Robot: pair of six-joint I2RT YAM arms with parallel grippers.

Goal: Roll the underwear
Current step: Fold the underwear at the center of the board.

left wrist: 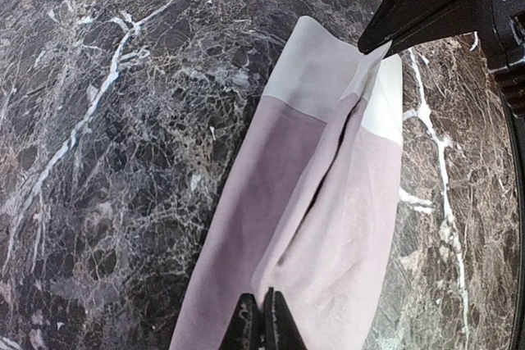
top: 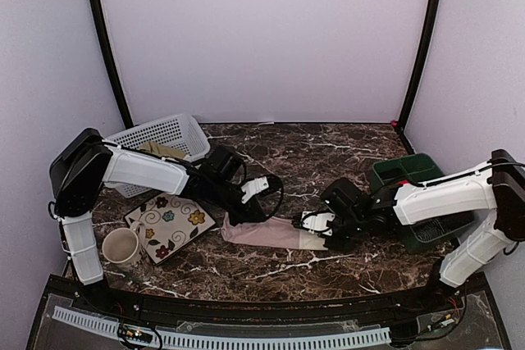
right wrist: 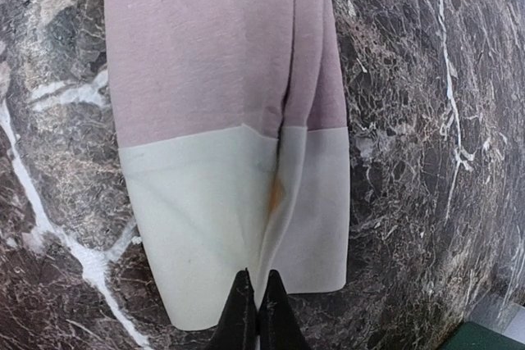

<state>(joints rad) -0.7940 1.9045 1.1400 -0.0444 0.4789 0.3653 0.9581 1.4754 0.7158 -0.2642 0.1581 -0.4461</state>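
Observation:
The dusty pink underwear [top: 267, 233] with its cream waistband [right wrist: 205, 219] lies folded into a long narrow strip on the marble table, stretched between both arms. My left gripper [left wrist: 262, 305] is shut on a raised fold at the pink end [left wrist: 328, 202]. My right gripper [right wrist: 256, 284] is shut on a pinched ridge of the waistband end. In the top view the left gripper [top: 232, 220] holds the strip's left end and the right gripper [top: 316, 227] its right end. An olive-khaki cloth [top: 162, 150] shows in the white basket.
A white basket [top: 176, 133] stands at the back left. A flowered square plate [top: 168, 225] and a cream cup [top: 121, 245] sit at the front left. A green bin [top: 410, 174] stands at the right behind the right arm.

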